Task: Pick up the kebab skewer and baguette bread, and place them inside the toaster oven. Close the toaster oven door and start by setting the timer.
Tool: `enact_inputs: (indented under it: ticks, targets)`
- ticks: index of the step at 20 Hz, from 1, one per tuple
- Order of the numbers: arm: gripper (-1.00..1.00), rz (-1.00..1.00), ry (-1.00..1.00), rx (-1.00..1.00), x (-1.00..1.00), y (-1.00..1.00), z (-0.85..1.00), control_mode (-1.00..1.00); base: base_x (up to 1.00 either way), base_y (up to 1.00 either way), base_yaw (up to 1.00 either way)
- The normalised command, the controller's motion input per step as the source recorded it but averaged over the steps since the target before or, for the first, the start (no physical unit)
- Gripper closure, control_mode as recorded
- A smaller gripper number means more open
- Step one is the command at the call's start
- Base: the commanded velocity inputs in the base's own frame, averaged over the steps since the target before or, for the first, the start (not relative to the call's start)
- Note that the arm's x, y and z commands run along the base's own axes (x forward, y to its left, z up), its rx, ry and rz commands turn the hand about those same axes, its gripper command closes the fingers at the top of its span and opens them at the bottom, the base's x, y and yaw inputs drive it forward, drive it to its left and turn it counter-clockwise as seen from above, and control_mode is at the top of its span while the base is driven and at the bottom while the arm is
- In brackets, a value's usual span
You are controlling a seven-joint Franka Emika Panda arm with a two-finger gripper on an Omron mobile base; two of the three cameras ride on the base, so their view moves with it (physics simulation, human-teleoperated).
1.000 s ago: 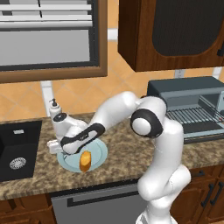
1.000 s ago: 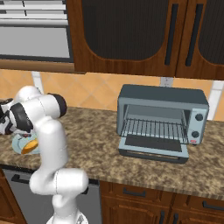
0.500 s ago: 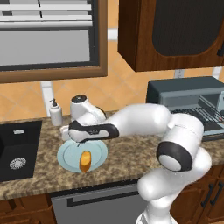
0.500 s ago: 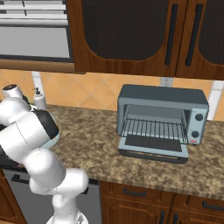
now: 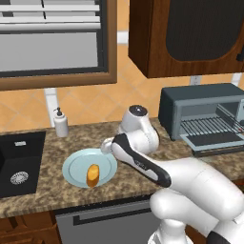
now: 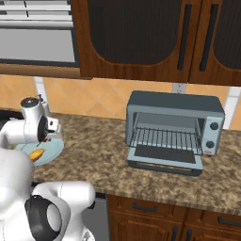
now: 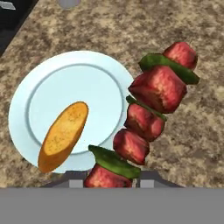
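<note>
My gripper (image 7: 111, 177) is shut on the kebab skewer (image 7: 151, 113), whose red meat chunks and green pieces stick out above the counter just right of the plate (image 7: 43, 92). The golden baguette bread (image 7: 63, 135) lies on that pale blue plate (image 5: 76, 167). In the left base view the gripper (image 5: 108, 145) hovers at the plate's right rim, to the right of the baguette bread (image 5: 93, 175). The toaster oven (image 5: 200, 107) stands at the right, and its door (image 5: 214, 139) is folded down flat, baring the wire rack. The right base view has the oven (image 6: 174, 106), its door (image 6: 164, 157) and the baguette bread (image 6: 36, 153).
A soap dispenser (image 5: 60, 123) stands behind the plate. A black sink (image 5: 19, 162) lies at the left. Wooden cabinets hang above the oven. Bare granite counter (image 6: 99, 141) stretches between plate and oven.
The hand has lifted off the plate and moved right with the kebab skewer in it. The arm's elbow has swung down and right. The baguette bread has stayed put.
</note>
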Motion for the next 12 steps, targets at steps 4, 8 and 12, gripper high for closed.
enact_inputs:
  ticks: [4, 8, 12]
  targets:
    - [1.0, 0.0, 0.0, -0.09, 0.0, -1.0, 0.5, -1.0, 0.0, 0.0, 0.0]
    - [1.0, 0.0, 0.08, -0.13, 0.0, -1.0, 0.26, -1.0, 0.0, 0.0, 0.0]
    - [1.0, 0.0, 0.19, -0.14, 0.0, -1.0, 0.2, -1.0, 0.0, 0.0, 0.0]
